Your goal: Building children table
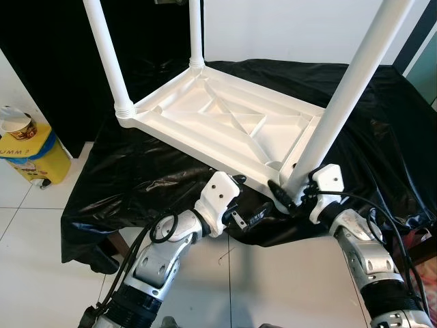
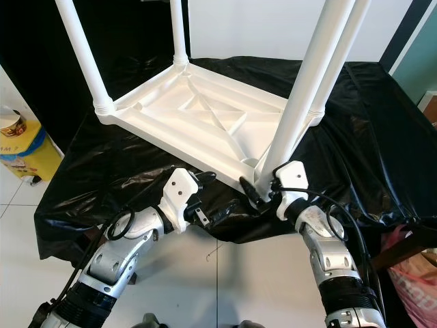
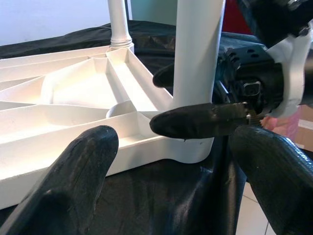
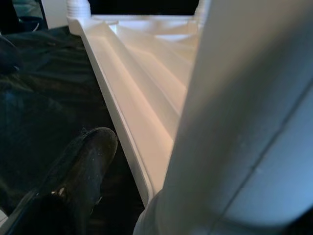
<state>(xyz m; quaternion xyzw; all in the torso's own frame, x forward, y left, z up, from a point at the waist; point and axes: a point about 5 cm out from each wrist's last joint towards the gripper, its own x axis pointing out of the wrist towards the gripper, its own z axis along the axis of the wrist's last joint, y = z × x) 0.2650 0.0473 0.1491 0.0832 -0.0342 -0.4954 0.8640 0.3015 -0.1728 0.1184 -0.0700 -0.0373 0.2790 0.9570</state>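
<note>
Upside-down white children's table (image 1: 225, 123) on a black-draped counter (image 1: 382, 137), legs pointing up.

Right pincer (image 1: 292, 198) stands open around the near corner leg (image 1: 341, 102) at the counter's front edge; left pincer (image 1: 256, 214) hangs open just beside it. A yellow container (image 1: 31, 154), lettered "UMM ?", stands on the floor to the left.

1. The white plastic tabletop (image 1: 225, 126) lies upside down on the black-draped counter (image 1: 382, 130), its ribbed underside facing up with diagonal braces crossing between the corners.
2. Two far legs (image 1: 106, 58) stand upright in their corner sockets, ringed collars at the base.
3. The near leg (image 1: 348, 89) rises tilted from the near right corner socket, where the right claw (image 1: 290, 198) stands open around its base.
</note>
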